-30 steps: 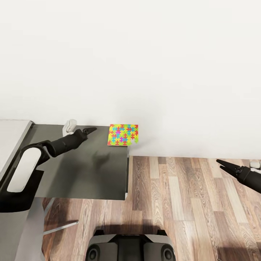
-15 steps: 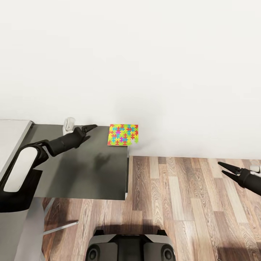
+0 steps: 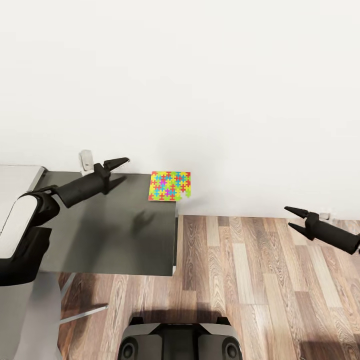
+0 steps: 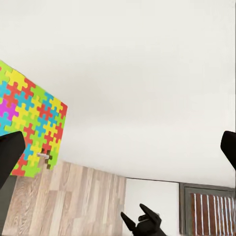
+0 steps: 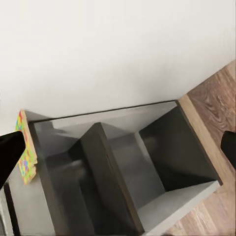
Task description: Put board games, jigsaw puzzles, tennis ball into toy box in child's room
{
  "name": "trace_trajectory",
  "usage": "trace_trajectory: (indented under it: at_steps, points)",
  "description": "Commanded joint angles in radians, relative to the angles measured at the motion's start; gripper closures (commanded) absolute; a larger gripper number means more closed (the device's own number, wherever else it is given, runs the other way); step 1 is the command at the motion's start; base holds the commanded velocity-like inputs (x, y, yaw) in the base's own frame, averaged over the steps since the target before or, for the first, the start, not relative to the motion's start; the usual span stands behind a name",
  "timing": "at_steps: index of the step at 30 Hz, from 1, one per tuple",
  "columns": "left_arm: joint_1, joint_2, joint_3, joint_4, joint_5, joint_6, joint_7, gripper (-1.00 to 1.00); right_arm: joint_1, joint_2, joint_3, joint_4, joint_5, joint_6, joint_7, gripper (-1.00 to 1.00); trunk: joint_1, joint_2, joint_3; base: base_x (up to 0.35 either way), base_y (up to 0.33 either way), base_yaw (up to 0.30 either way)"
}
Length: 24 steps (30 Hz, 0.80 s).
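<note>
The left gripper (image 3: 116, 170) hangs above the dark grey table section (image 3: 100, 240), its black fingers spread apart and holding nothing. Just beyond its fingertips, toward the table's far right corner against the white wall (image 3: 200, 75), lies a jigsaw puzzle (image 3: 170, 186), flat and overhanging the edge slightly; the gripper is near it but not touching.

The right gripper (image 3: 295, 220) hovers over the wood-plank floor (image 3: 250, 280), fingers parted and empty, well apart from the puzzle. In the right wrist view, the table's underside shows grey open compartments (image 5: 123, 172), nothing visible inside.
</note>
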Motion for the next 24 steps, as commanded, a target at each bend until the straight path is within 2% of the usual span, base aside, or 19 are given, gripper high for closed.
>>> trace_trajectory:
  at_steps: [1, 2, 5, 6, 10, 11, 15, 16, 21, 22, 24]
  points:
    - [-0.005, 0.005, 0.0, -0.001, 0.025, 0.001, 0.01, -1.0, -0.031, 0.001, 0.03, 0.042, 0.009, 0.005, 0.015, -1.0, 0.0, -0.002, -0.001, 0.0, 0.0, 0.0]
    - [-0.005, 0.005, 0.0, -0.001, 0.025, 0.001, 0.01, -1.0, -0.031, 0.001, 0.03, 0.042, 0.009, 0.005, 0.015, -1.0, 0.0, -0.002, -0.001, 0.0, 0.0, 0.0]
    - [-0.012, 0.013, 0.002, -0.001, 0.067, 0.004, 0.011, -1.0, -0.108, 0.003, 0.106, 0.154, 0.009, -0.023, 0.024, -1.0, 0.0, -0.002, -0.001, 0.0, 0.0, 0.0]
    - [-0.012, 0.013, 0.002, -0.001, 0.067, 0.004, 0.011, -1.0, -0.108, 0.003, 0.106, 0.154, 0.009, -0.023, 0.024, -1.0, 0.0, -0.002, -0.001, 0.0, 0.0, 0.0]
    - [-0.015, 0.02, 0.003, -0.001, 0.12, 0.005, 0.025, -1.0, -0.212, 0.01, 0.159, 0.321, 0.011, -0.097, 0.031, -1.0, 0.0, -0.002, -0.001, 0.0, 0.0, 0.0]
    - [-0.015, 0.02, 0.003, -0.001, 0.12, 0.005, 0.025, -1.0, -0.212, 0.01, 0.159, 0.321, 0.011, -0.097, 0.031, -1.0, 0.0, -0.002, -0.001, 0.0, 0.0, 0.0]
    - [-0.015, 0.024, 0.002, -0.001, 0.188, 0.007, 0.078, -1.0, -0.288, 0.015, 0.184, 0.435, 0.013, -0.147, 0.037, -1.0, 0.0, -0.002, -0.001, 0.0, 0.0, 0.0]
    - [-0.015, 0.024, 0.002, -0.001, 0.188, 0.007, 0.078, -1.0, -0.288, 0.015, 0.184, 0.435, 0.013, -0.147, 0.037, -1.0, 0.0, -0.002, -0.001, 0.0, 0.0, 0.0]
    - [-0.015, 0.026, 0.002, -0.001, 0.279, 0.01, 0.122, -1.0, -0.323, 0.02, 0.198, 0.47, 0.014, -0.172, 0.041, -1.0, 0.0, -0.002, -0.001, 0.0, 0.0, 0.015]
    - [-0.015, 0.026, 0.002, -0.001, 0.279, 0.01, 0.122, -1.0, -0.323, 0.02, 0.198, 0.47, 0.014, -0.172, 0.041, -1.0, 0.0, -0.002, -0.001, 0.0, 0.0, 0.054]
    - [-0.018, 0.026, 0.002, -0.001, 0.303, 0.011, 0.13, -1.0, -0.329, 0.022, 0.2, 0.474, 0.014, -0.176, 0.041, -1.0, 0.0, -0.002, -0.001, 0.0, 0.0, 0.121]
